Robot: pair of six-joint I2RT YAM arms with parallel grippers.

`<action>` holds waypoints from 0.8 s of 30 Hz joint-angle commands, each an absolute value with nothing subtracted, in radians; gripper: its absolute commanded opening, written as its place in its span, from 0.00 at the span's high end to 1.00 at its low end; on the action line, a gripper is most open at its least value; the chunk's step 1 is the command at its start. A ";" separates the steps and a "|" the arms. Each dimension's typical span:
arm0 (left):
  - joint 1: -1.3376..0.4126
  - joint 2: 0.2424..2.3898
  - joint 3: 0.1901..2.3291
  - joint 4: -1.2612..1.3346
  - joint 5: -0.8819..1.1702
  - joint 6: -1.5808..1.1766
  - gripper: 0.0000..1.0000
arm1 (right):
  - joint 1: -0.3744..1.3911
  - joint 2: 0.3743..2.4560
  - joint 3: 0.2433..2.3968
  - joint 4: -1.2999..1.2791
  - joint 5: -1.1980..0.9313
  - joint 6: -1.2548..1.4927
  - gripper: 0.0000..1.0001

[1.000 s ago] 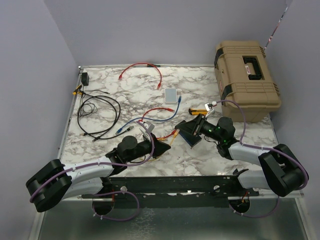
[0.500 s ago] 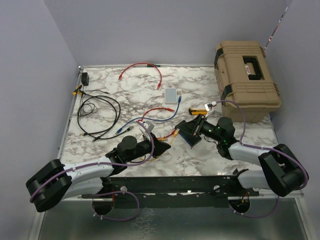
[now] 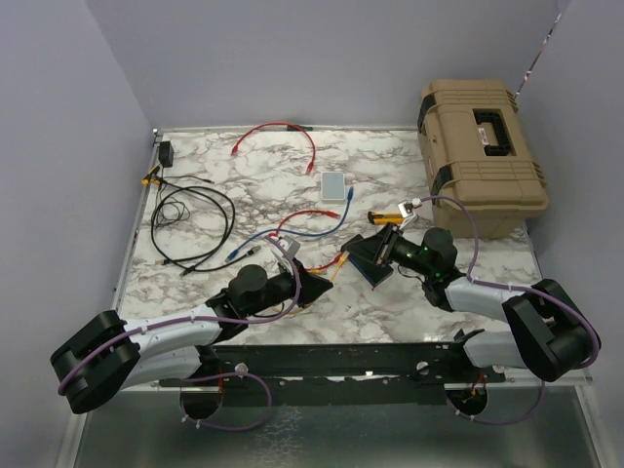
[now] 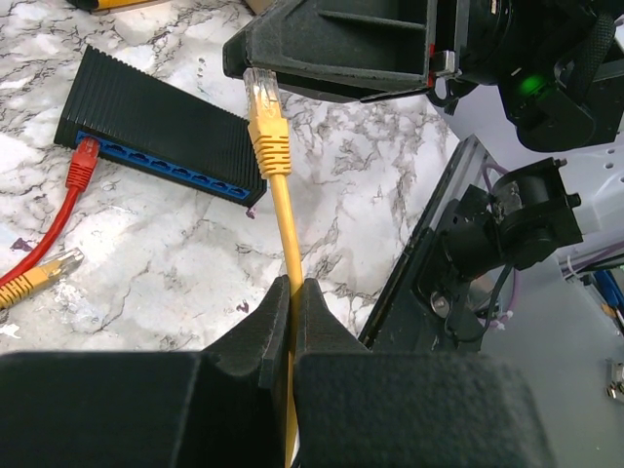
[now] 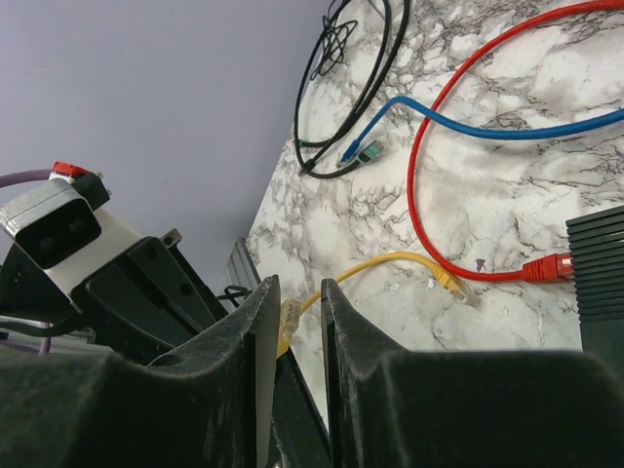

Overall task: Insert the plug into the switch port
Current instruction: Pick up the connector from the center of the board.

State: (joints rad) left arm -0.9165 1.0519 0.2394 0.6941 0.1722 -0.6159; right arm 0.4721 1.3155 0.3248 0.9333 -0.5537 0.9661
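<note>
plug: the yellow plug (image 4: 265,109) hung in the air above the table (image 4: 341,185). it was near the switch but not in any port, and its clear tip pointed up at the right gripper.
yellow cable: the yellow cable (image 4: 286,234) ran straight down from the plug into my left gripper.
left gripper: the left gripper (image 4: 292,291) had its fingers squeezed tight on the yellow cable, a little way behind the plug, and held it up.
right gripper: the right gripper (image 5: 300,292) had its fingers a little apart with the plug's tip between them. i could not tell if they pinched it.
switch: the switch (image 4: 156,122) lay flat on the table just beside the plug, with its blue row of ports facing my left wrist camera.
red plug: a red plug (image 4: 83,161) sat in the port at one end. the other ports looked free.
step: i think this was the pass, with the plug going from one gripper to the other for a better hold. the push into a port had not begun.
next move: i think it called for a firm pinch on the plug's own body. then the tip had to turn toward the blue row, line up with a free port, and slide straight in.
</note>
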 commanded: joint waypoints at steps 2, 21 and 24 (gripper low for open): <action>-0.913 1.048 0.265 0.733 0.153 -0.595 1.00 | 0.483 1.326 0.344 0.922 -0.548 0.951 0.73; -0.919 1.107 0.301 0.690 0.018 -0.499 0.51 | 0.482 1.298 0.347 0.836 -0.499 0.944 0.97; -0.936 1.127 0.334 0.669 -0.048 -0.476 0.49 | 0.484 1.291 0.348 0.811 -0.480 0.940 0.97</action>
